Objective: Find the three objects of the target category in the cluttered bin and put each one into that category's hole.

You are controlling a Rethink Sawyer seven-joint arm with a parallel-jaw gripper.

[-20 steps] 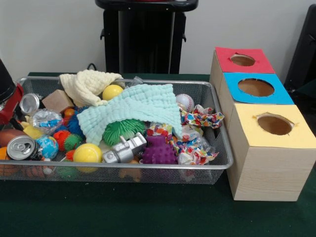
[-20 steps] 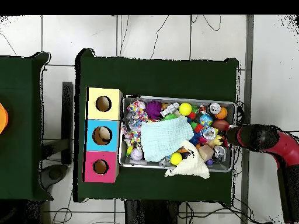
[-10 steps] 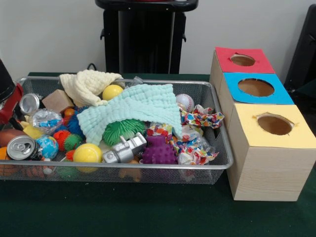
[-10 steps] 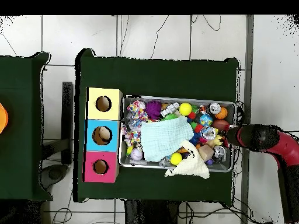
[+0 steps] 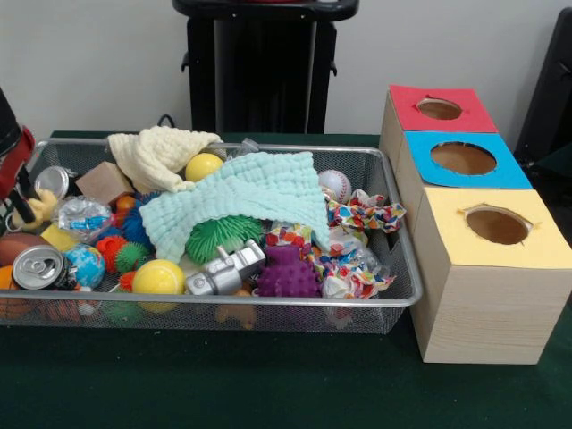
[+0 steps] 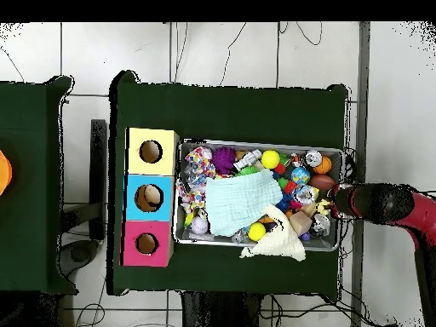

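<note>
A wire mesh bin (image 5: 268, 302) is heaped with toys, balls, cans and two cloths. My gripper (image 5: 27, 201) hangs over the bin's left end, mostly cut off by the picture's edge. Its fingers appear shut on a small pale yellow toy (image 5: 40, 208) held just above the clutter. In the overhead view the gripper (image 6: 334, 201) is at the bin's right end with the yellow toy (image 6: 322, 204) beside it. To the right of the bin stand the red box (image 5: 442, 110), the blue box (image 5: 465, 159) and the yellow box (image 5: 496, 225), each with a round hole on top.
A mint cloth (image 5: 241, 192) and a cream cloth (image 5: 156, 152) cover the bin's middle and back. Around them lie yellow balls (image 5: 158, 277), a baseball (image 5: 335, 185), a purple spiky ball (image 5: 288, 273), a silver toy (image 5: 225, 270), two cans (image 5: 37, 266) and a wooden block (image 5: 103, 181).
The gripper has risen and drawn slightly toward the bin's edge. The pale yellow toy has come up with it from among the clutter.
</note>
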